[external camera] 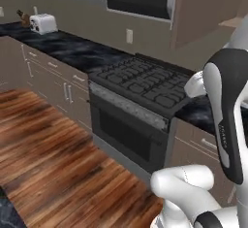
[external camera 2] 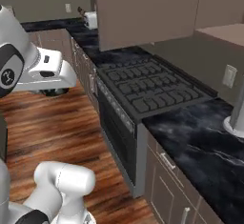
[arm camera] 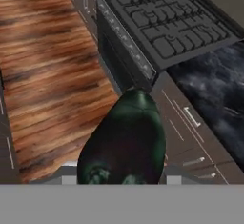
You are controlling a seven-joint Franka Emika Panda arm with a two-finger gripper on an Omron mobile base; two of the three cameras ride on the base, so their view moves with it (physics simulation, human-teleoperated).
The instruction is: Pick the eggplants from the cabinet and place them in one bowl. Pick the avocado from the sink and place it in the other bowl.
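avocado (arm camera: 125, 139) hides the hand's fingertips at 6 o'clock in hand view; toaster (external camera: 42, 23) at 11 o'clock too small for detail; worktop (external camera 2: 209, 147) cut off at 4 o'clock

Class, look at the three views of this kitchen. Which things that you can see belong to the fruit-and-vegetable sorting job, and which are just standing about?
Part of the job:
- avocado, dark green, held between the finger tips
- gripper, shut on it

Just standing about:
- stove
- toaster on the far counter
- dark counter
- wall socket
- wooden floor
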